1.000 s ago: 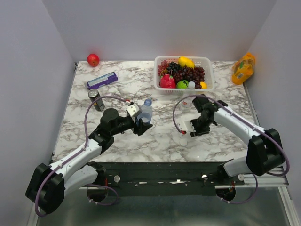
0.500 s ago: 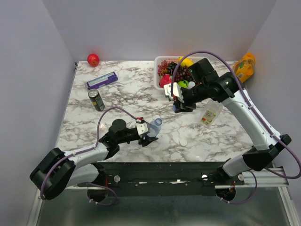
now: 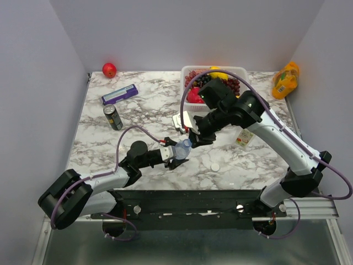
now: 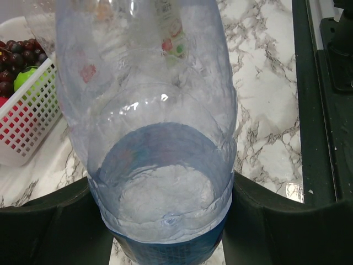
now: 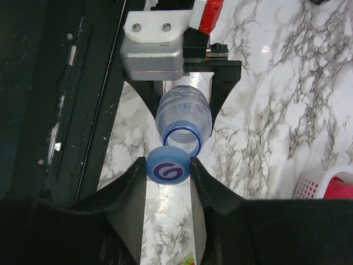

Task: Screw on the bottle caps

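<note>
My left gripper [image 3: 172, 157] is shut on the blue-labelled clear bottle [image 3: 181, 149], holding it by its base with the neck tilted toward the right arm. In the left wrist view the bottle [image 4: 160, 165] fills the frame between the jaws of the left gripper [image 4: 165, 226]. My right gripper [image 5: 169, 172] is shut on a blue cap [image 5: 169, 171] with a logo. The cap sits just at the edge of the bottle's open mouth [image 5: 182, 139], a little off centre. A white cap [image 3: 215, 165] lies on the table. A bottle with a yellow-green label [image 3: 244, 137] lies on its side.
A white basket [image 3: 244, 99] of fruit stands at the back, also in the left wrist view [image 4: 27, 127]. A dark can [image 3: 113, 117], a purple box [image 3: 119, 94], a red apple [image 3: 109, 69] and an orange bag stand around the table.
My right arm has swung from near the basket toward the left arm, bringing the blue cap to the bottle's mouth. The left gripper has kept the bottle almost still.
</note>
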Controlling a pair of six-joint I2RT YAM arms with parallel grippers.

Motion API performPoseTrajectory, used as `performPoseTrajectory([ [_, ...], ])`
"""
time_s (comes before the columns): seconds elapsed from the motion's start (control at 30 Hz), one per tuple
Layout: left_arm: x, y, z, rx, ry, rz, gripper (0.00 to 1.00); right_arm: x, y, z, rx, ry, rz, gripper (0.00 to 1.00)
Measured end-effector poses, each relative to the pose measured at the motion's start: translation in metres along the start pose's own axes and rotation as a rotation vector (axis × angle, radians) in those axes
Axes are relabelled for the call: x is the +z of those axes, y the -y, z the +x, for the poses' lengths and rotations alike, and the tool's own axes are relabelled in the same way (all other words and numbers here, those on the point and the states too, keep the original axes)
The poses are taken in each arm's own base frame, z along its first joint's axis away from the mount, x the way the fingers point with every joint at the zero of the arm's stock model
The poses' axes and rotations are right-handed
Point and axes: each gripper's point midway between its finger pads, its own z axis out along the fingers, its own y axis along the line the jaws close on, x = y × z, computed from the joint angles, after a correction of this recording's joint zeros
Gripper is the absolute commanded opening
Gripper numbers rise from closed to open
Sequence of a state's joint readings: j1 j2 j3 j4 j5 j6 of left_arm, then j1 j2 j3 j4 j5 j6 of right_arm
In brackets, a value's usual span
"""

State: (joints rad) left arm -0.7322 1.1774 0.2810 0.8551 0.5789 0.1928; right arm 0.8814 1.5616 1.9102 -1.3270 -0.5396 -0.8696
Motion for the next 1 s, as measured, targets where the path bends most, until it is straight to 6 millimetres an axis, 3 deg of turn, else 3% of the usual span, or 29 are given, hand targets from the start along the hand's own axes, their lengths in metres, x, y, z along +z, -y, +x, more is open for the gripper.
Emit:
performPoseTrajectory([
  [0.43, -0.001, 0.006, 0.003, 0.001, -0.006, 0.02, 0.0, 0.017, 0.004, 0.015, 0.057, -0.106, 0.009, 0.32],
  [1.0, -0.002, 0.013, 0.012, -0.002, -0.037, 0.049, 0.0, 0.028, -0.002, 0.012, 0.016, -0.156, 0.004, 0.33],
])
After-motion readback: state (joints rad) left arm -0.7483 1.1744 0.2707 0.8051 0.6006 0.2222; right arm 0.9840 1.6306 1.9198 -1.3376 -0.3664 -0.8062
